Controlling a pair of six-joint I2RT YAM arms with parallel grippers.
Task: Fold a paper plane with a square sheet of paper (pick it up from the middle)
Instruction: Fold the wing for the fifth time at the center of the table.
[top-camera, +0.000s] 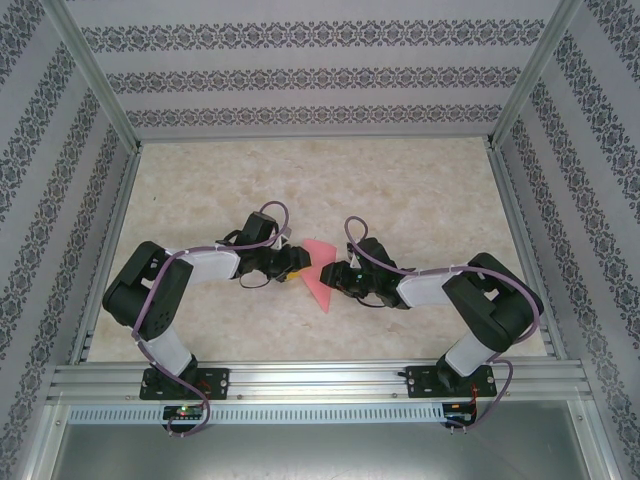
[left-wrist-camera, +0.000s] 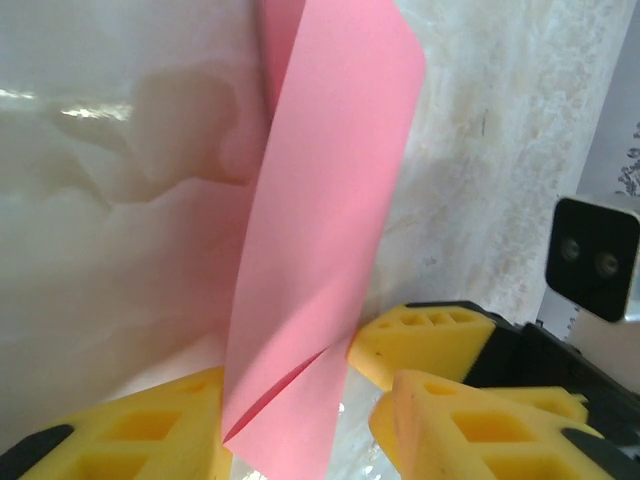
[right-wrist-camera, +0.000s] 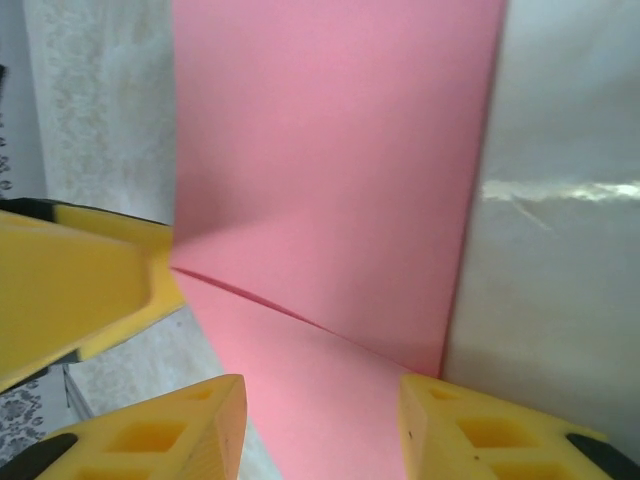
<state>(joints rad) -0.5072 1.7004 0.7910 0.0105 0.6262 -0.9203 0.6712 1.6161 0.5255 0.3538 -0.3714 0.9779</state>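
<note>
We see both arms reaching inward over the beige marbled worktop (top-camera: 400, 190), tips almost nose to nose. The thin pink-red creased sheet of paper (top-camera: 318, 288) sits right between the left end effector (top-camera: 289, 262) and the right end effector (top-camera: 336, 274), just ahead of each tip, with a pointed corner trailing toward the arm bases. Left wrist view: the sheet runs straight out from between the left end effector's yellow fingers (left-wrist-camera: 140, 430), one diagonal crease near the tips, far end curling over. It lies against the left-hand finger in that view. A clear strip of worktop shows between the sheet and the other finger, so we call this end effector apart, not clamped. Just beyond that finger sits one yellow finger of the right end effector, touching or nearly touching the sheet's edge, with a black-fronted camera block (left-wrist-camera: 592, 270) behind it. Right wrist view: the sheet fills the gap between the right end effector's yellow fingertips (right-wrist-camera: 180, 430) and spreads wide ahead of them, a crease slanting across it just past the tips. Those fingers stand apart, sheet face-on between them, one edge meeting the right-hand fingertip; we cannot tell whether they press on it. A finger of the left end effector pokes in left of the sheet, close beside it.
</note>
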